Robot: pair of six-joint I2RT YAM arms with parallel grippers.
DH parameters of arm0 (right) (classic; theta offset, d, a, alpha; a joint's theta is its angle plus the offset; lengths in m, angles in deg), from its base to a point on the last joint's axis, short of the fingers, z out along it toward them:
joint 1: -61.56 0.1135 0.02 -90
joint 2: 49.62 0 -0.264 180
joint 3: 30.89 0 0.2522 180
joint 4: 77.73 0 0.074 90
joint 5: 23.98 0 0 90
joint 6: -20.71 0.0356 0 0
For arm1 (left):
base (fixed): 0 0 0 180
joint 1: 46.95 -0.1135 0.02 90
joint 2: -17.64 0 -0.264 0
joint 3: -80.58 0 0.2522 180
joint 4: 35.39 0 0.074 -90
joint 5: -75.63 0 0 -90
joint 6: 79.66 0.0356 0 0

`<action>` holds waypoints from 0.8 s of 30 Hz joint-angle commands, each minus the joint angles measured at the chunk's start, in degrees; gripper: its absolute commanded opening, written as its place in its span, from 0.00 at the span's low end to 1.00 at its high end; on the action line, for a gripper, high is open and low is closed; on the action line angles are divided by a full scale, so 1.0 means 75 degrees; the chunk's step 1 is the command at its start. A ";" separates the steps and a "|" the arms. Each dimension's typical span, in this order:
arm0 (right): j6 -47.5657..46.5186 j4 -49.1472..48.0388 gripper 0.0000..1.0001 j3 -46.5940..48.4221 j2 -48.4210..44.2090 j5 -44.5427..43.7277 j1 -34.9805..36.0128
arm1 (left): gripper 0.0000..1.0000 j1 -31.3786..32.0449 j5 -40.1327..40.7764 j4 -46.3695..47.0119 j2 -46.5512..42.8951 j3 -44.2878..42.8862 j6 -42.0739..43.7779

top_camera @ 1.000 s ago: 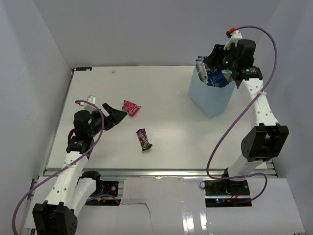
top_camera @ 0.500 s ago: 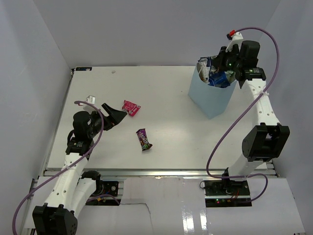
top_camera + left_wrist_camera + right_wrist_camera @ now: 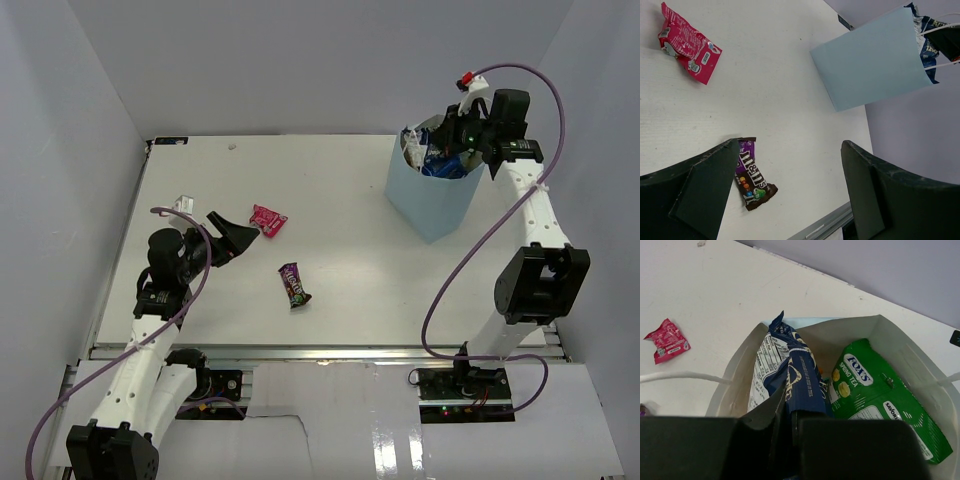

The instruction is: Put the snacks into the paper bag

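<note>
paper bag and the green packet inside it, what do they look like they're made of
The paper bag looks like matte light-blue paper: flat panels, crisp folded edges, no glare. The green packet is probably glossy printed plastic film: it wrinkles softly and catches faint highlights.

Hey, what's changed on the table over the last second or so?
The right gripper shut its fingers and moved down a little into the paper bag's mouth. The fingers now sit at the dark blue bag's top edge; whether they pinch it is unclear. The left gripper stayed open, and the pink packet, candy bar and paper bag have not moved.
</note>
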 commanded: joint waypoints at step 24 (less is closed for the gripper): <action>-0.0250 -0.1039 0.08 -0.1228 0.0250 0.1459 -0.0368 | 0.93 -0.0010 -0.0208 0.0111 -0.0112 0.0102 0.0059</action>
